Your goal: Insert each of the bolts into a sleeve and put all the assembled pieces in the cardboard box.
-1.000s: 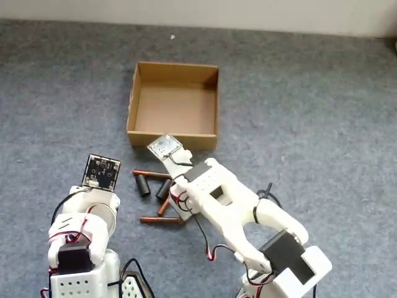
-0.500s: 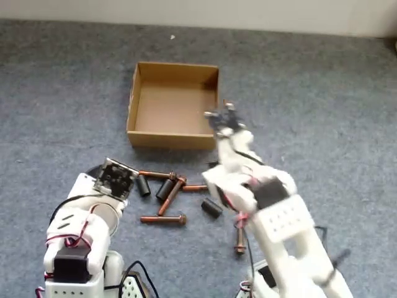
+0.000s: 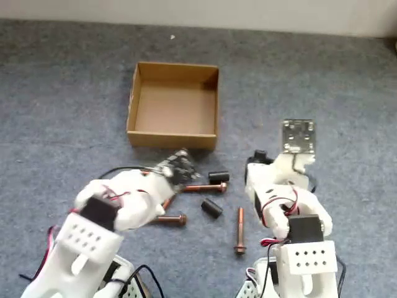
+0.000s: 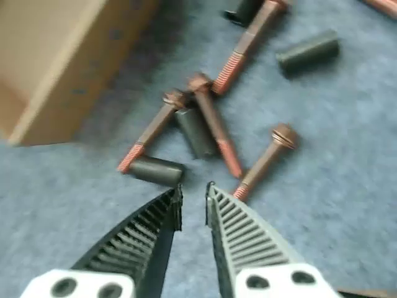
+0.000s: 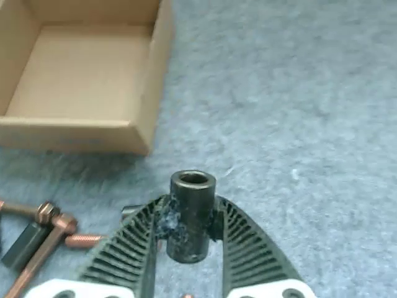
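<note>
The right gripper (image 5: 190, 208) has its fingers closed on a black sleeve (image 5: 193, 186), which stands upright between them with its open bore facing up, over the right part of the grey carpet (image 3: 322, 74) toward the near edge. The cardboard box (image 3: 131, 105) sits open-topped toward the far edge of the carpet, a little left of the middle. Between the box and the near edge the loose parts lie scattered. The first bolt (image 3: 205, 187) lies crosswise just in front of the box. The second bolt (image 3: 169, 218) lies crosswise closer to the near edge. The third bolt (image 3: 239, 231) lies with its head toward the near edge, just beside the right arm. A short sleeve (image 3: 218, 177) lies by the head of the first bolt, and another sleeve (image 3: 211, 208) lies among the three bolts. The left gripper (image 4: 193, 191) hangs over the left part of this scatter. Its fingers are parted by a narrow gap and hold nothing. Its tips are near a lying sleeve (image 4: 156, 169), which is just beside the threaded end of a nearby bolt (image 4: 152, 131).
</note>
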`<state>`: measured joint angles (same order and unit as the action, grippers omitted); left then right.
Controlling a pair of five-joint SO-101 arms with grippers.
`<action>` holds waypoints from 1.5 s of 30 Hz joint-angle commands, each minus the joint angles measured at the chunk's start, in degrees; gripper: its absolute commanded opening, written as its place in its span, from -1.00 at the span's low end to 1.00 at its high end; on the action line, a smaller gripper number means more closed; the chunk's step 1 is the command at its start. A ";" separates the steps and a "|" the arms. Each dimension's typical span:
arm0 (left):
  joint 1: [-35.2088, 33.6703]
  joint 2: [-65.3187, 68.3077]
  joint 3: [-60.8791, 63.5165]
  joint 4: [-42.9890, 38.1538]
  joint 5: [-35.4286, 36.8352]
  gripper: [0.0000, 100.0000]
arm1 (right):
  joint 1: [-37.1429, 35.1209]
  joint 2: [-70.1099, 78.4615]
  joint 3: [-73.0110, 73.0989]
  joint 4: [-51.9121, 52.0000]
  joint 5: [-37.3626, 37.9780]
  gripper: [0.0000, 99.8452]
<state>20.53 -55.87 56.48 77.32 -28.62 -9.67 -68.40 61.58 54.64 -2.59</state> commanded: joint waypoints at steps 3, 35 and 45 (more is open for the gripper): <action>6.73 11.12 -2.59 -1.41 -0.35 -0.68 | 3.82 -1.36 -0.31 -2.24 -0.62 -0.99; 9.63 32.31 -2.95 -19.87 2.11 -0.99 | 3.65 -1.63 -0.22 -2.42 -0.44 -0.99; 0.66 1.45 -6.99 -15.12 14.33 -0.99 | -0.57 -1.71 -0.84 0.22 0.18 -0.99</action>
<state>23.16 -45.14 52.62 62.02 -19.21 -6.95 -68.66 61.58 54.64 -2.59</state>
